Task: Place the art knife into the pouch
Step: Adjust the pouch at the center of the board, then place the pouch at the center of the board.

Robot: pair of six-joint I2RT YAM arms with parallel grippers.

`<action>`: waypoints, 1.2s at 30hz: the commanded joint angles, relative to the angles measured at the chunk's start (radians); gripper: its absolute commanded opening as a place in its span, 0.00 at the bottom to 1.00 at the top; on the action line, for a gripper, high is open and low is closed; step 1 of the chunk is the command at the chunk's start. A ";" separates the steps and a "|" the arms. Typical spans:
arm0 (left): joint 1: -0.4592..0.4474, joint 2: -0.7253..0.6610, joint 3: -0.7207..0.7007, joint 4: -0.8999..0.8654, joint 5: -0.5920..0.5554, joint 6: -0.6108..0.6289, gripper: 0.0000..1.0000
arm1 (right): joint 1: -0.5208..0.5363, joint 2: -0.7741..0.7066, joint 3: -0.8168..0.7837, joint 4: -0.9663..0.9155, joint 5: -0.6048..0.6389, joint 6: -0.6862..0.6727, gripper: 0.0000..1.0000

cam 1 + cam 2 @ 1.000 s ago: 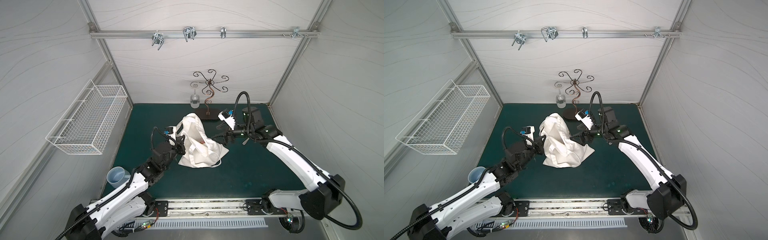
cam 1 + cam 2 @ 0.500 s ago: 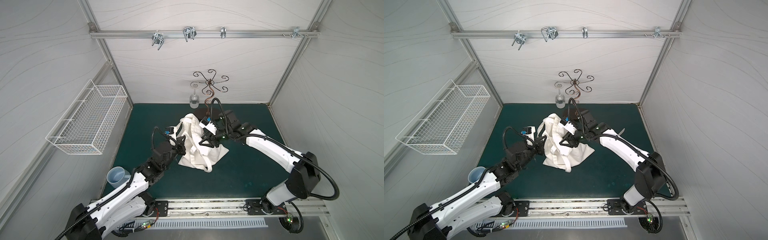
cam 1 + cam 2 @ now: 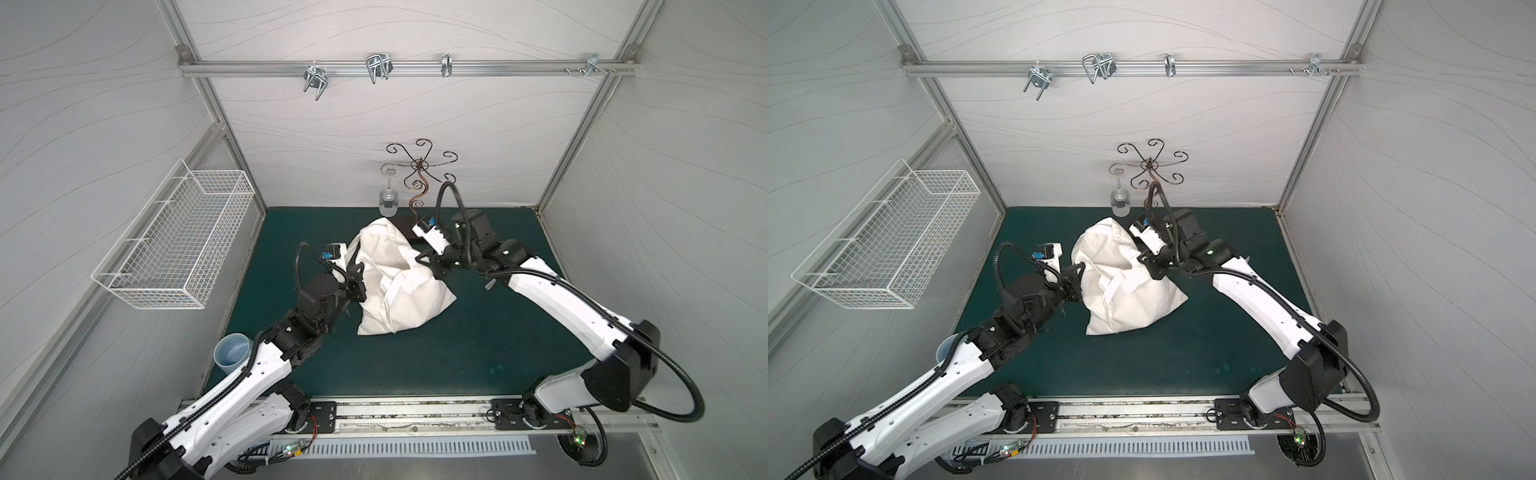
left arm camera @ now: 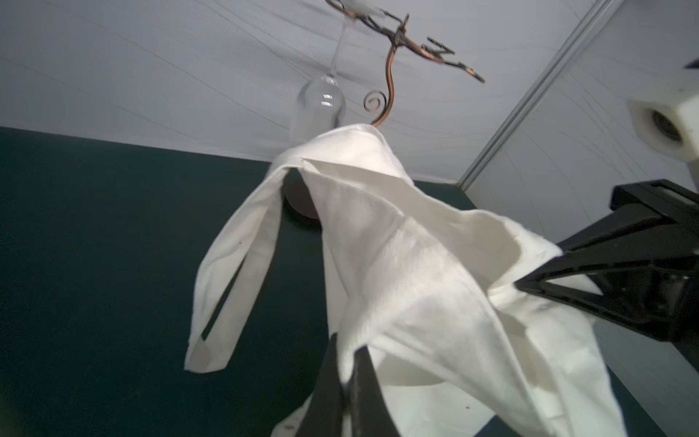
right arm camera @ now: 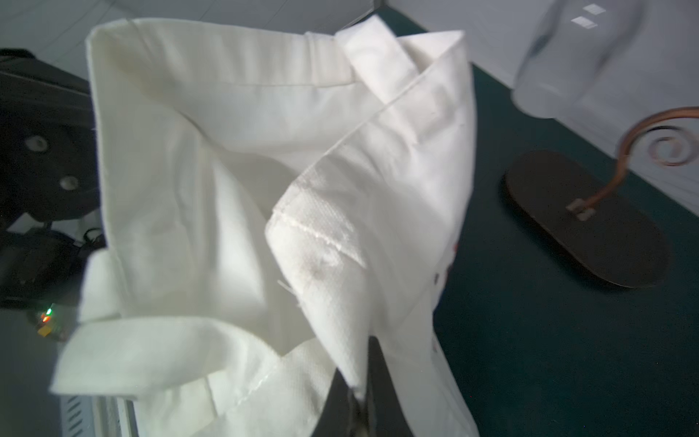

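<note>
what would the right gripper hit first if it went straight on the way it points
The pouch: the right gripper is shut on its edge, pointing into the cloth. Beyond that, depth is unclear.

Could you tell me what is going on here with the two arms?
Both arms are holding the off-white pouch on the green table. The left gripper is shut on the cloth at one side and the right gripper is shut on the cloth at the opposite side, with the bag's mouth gaping between them. No art knife shows in any view, so whether it is inside cannot be told.
</note>
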 commanded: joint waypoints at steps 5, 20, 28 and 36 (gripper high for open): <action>0.163 -0.045 0.221 -0.097 -0.140 0.019 0.00 | -0.145 -0.235 0.027 -0.085 0.194 0.137 0.00; 0.191 -0.010 0.136 -0.089 -0.085 -0.080 0.00 | -0.137 -0.488 -0.048 -0.207 0.251 0.299 0.00; 0.190 0.123 0.074 0.076 -0.052 -0.111 0.00 | -0.077 -0.542 -0.318 -0.034 0.423 0.382 0.00; 0.192 0.293 0.086 0.197 -0.049 -0.098 0.00 | -0.093 -0.378 -0.385 0.161 0.514 0.388 0.00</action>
